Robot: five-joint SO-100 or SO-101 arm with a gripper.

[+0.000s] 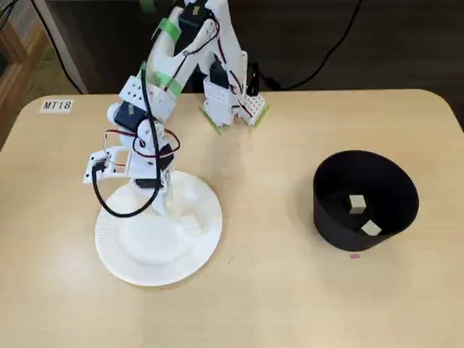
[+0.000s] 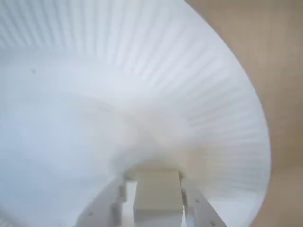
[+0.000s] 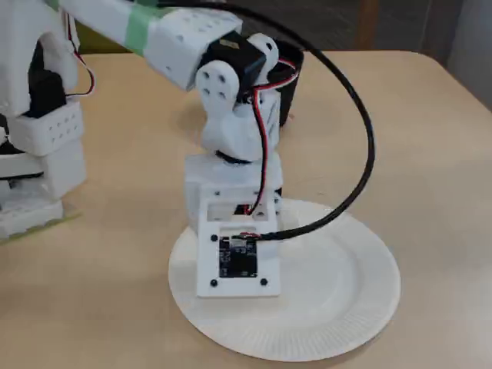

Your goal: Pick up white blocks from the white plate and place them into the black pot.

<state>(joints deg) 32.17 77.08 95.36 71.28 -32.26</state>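
The plate [image 1: 156, 250] is round and white, with a finely ribbed rim and a smooth middle, and it lies flat on the pale wooden bench [image 1: 275, 297], left of centre in a fixed view. The arm [image 1: 156, 80] leans down over it, so that the end effector [image 2: 156, 215] sits low above the plate's inner face. In the wrist view its two white fingers [image 2: 102, 208] stand on either side of a small pale beige block [image 2: 157, 196], a plain cube with flat faces and square edges; the fingers lie close against its sides (whether they press it firmly cannot be told from the blurred picture). The pot [image 1: 366, 203], matte black with plain tall walls, stands well apart on the right of the bench in the same fixed view, and two more pale cubes [image 1: 356, 204] lie on its floor, near each other. In another fixed view the wrist camera's housing [image 3: 238, 257] hides the fingertips.
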